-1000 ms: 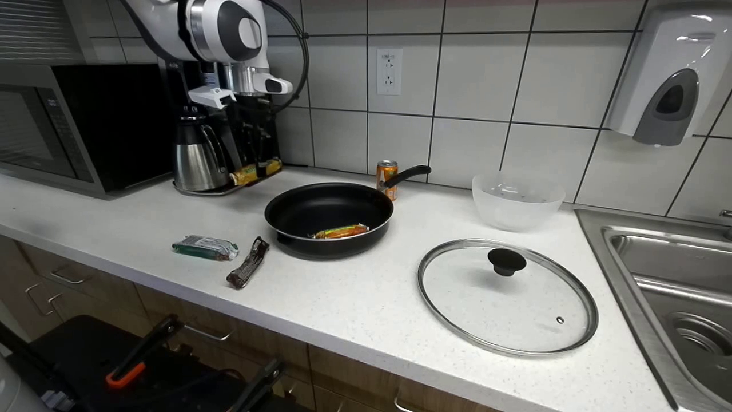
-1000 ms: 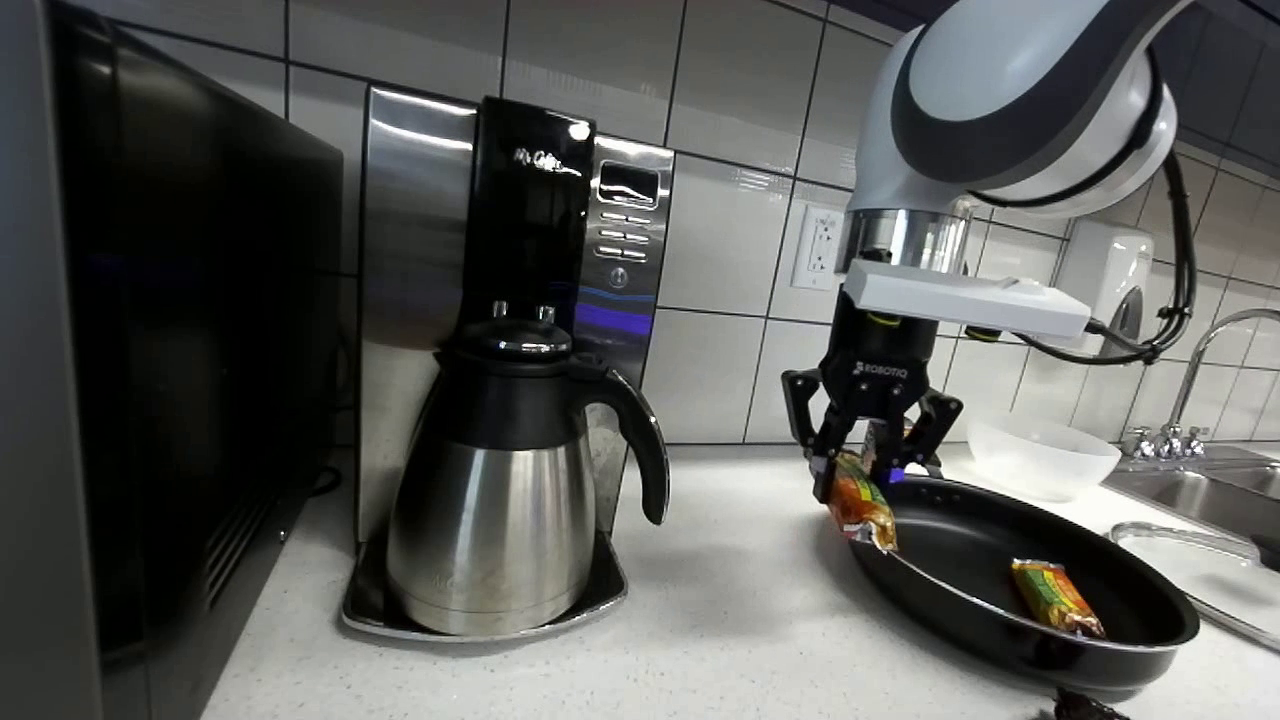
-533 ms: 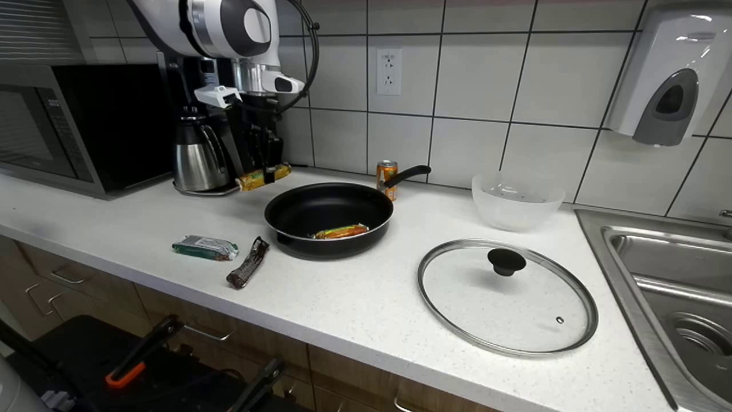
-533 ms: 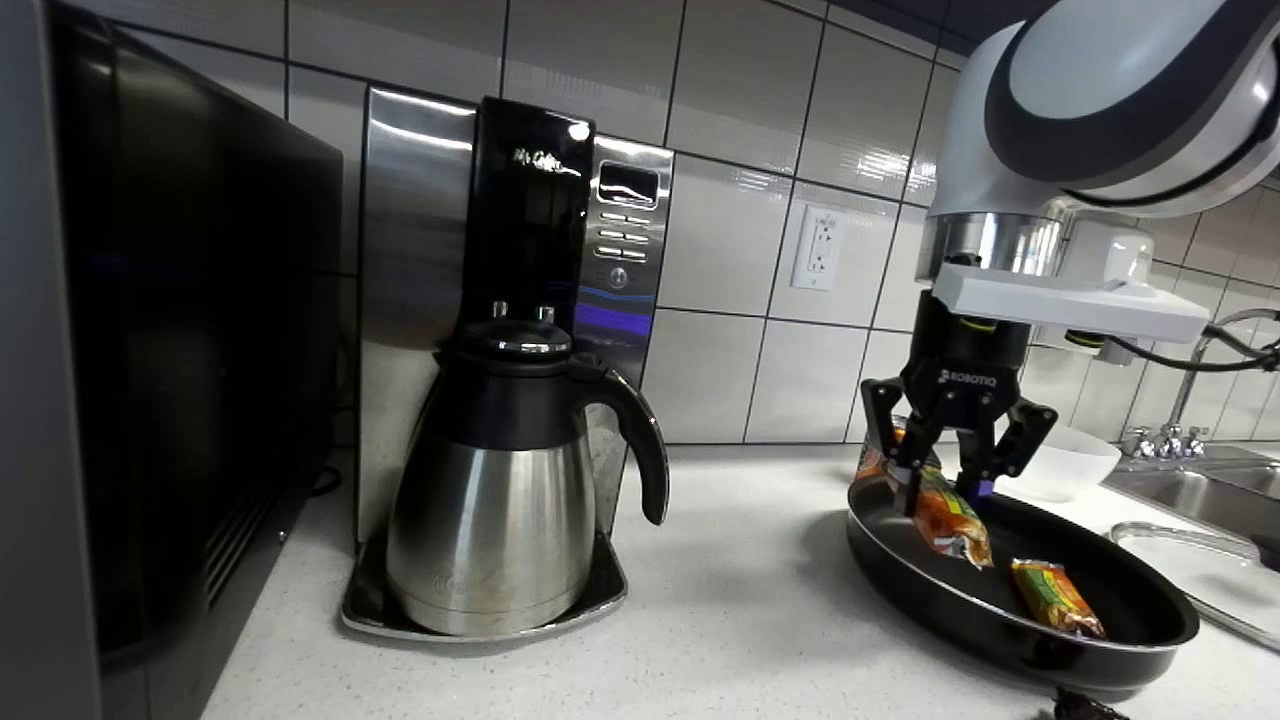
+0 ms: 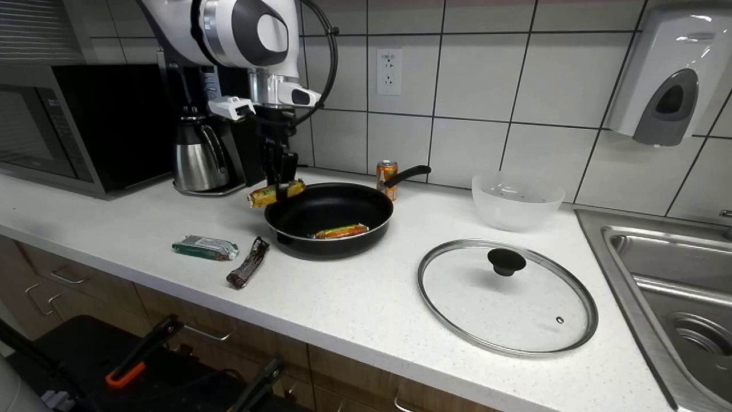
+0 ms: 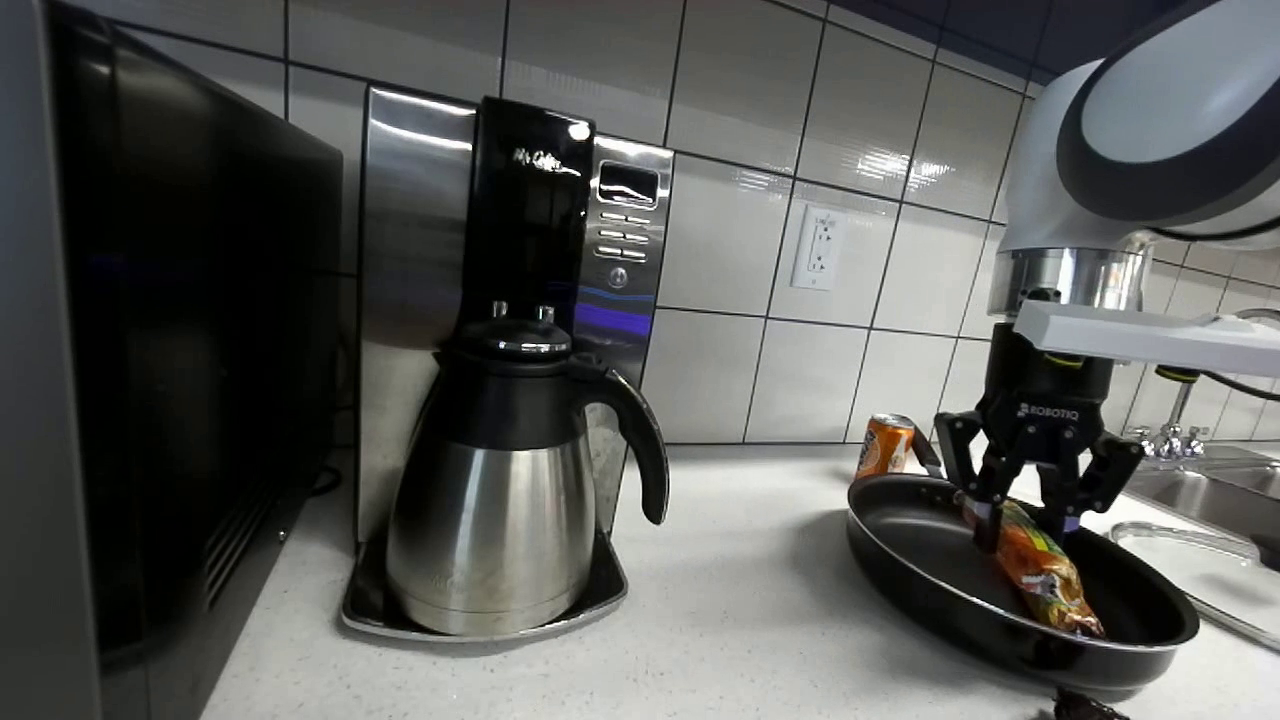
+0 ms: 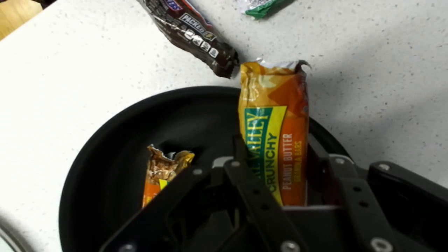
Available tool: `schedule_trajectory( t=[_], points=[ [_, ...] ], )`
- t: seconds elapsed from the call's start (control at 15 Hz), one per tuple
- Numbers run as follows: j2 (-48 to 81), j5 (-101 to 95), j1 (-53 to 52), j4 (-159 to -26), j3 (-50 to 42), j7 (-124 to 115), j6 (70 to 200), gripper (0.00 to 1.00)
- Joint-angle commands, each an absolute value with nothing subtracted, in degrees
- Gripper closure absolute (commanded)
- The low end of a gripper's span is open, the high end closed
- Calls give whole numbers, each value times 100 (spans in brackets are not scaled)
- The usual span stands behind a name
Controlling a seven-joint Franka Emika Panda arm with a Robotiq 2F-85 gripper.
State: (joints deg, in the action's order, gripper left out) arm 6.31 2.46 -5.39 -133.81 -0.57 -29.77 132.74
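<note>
Gripper (image 6: 1025,524) narrowed on a peanut butter granola bar (image 7: 274,129), held partly over the frying pan (image 5: 331,248), one end projecting past it in the wrist view; a second granola bar (image 5: 342,232) lies inside. Around it: brown-wrapped candy bar (image 5: 249,263), green-and-silver wrapped bar (image 5: 205,248), pan handle (image 5: 409,173) crossing before an orange soda can (image 5: 386,170), glass lid (image 5: 506,300) and frosted bowl (image 5: 514,209) toward the sink (image 5: 620,280). Surface: speckled white counter (image 5: 366,320); tiled wall (image 5: 474,74) behind, coffee maker (image 6: 530,220), steel carafe (image 6: 495,520) and microwave (image 5: 114,123) at one end.

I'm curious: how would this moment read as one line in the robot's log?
fingers: closed on granola bar | position: over pan | inside pan: second bar | on counter: lid, dark bar, green bar
</note>
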Motion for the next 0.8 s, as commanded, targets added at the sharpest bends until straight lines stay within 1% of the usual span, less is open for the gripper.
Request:
schedule_trajectory(
  t=[0.0, 0.73],
  points=[
    [515, 380, -280, -13623, -143, -2641, 13511, 83],
    [1171, 291, -33, -13326, -462, -2761, 14014, 83]
  ],
)
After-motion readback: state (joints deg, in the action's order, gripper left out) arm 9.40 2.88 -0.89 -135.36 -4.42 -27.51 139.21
